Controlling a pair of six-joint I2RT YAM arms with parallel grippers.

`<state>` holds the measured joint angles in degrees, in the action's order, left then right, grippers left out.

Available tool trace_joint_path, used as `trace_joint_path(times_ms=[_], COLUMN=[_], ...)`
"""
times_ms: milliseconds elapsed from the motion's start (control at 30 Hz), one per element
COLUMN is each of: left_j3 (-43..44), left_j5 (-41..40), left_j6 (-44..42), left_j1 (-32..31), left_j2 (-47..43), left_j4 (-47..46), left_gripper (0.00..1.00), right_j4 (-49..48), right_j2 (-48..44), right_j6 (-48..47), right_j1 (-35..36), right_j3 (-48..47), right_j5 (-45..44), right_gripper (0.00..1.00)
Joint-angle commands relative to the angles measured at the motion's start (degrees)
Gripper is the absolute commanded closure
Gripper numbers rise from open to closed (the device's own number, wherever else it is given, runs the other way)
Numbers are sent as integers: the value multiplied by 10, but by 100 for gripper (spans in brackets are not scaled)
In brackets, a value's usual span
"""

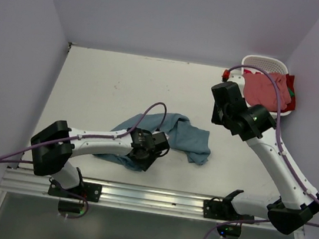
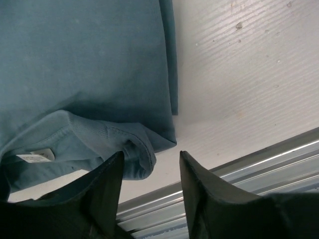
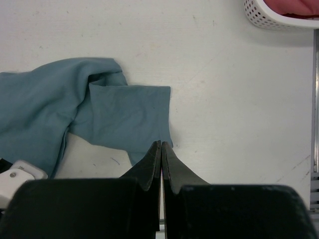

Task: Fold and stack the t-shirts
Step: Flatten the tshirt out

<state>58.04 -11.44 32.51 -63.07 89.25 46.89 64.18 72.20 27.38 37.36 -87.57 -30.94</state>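
Note:
A teal-blue t-shirt (image 1: 184,136) lies crumpled mid-table. My left gripper (image 1: 146,152) is down at its near left corner. In the left wrist view the jaws of that gripper (image 2: 150,155) stand apart. The shirt's collar hem (image 2: 134,149) bulges beside the left fingertip, with a white neck label (image 2: 36,157) further left. My right gripper (image 1: 223,108) hovers right of the shirt. Its fingers are pressed shut on nothing (image 3: 161,143) above the teal cloth's (image 3: 75,109) edge. A salmon t-shirt (image 1: 267,90) is heaped in the basket.
A white slotted basket (image 1: 266,64) stands at the back right corner, and its rim (image 3: 271,17) shows in the right wrist view. A metal rail (image 1: 154,196) runs along the near table edge, just below the left gripper's fingers (image 2: 199,194). Walls enclose the table on three sides.

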Motion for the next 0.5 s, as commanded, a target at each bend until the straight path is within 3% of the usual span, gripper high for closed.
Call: trace_joint_path(times_ms=[0,100,133,233,467], left_j3=[-21,-34,-35,-28,98], left_j5=[23,32,34,20,-79], left_j6=[23,25,26,33,56], left_j1=[-2,-2,-2,-2,0], left_j2=[-7,-7,-7,-7,-69], left_j4=[-32,-45,-50,-44,21], left_gripper=[50,71,83,100,100], right_j4=[-16,-17,-17,-17,-18], right_j2=[-17,-20,-21,-23,-37], right_j6=[-7,-7,-7,-9,-12], right_j1=[-7,-11,-11,-17,-33], right_j3=[6,10,11,14,25], right_j5=[3,4,4,4,3], right_gripper=[100,100,100,100,100])
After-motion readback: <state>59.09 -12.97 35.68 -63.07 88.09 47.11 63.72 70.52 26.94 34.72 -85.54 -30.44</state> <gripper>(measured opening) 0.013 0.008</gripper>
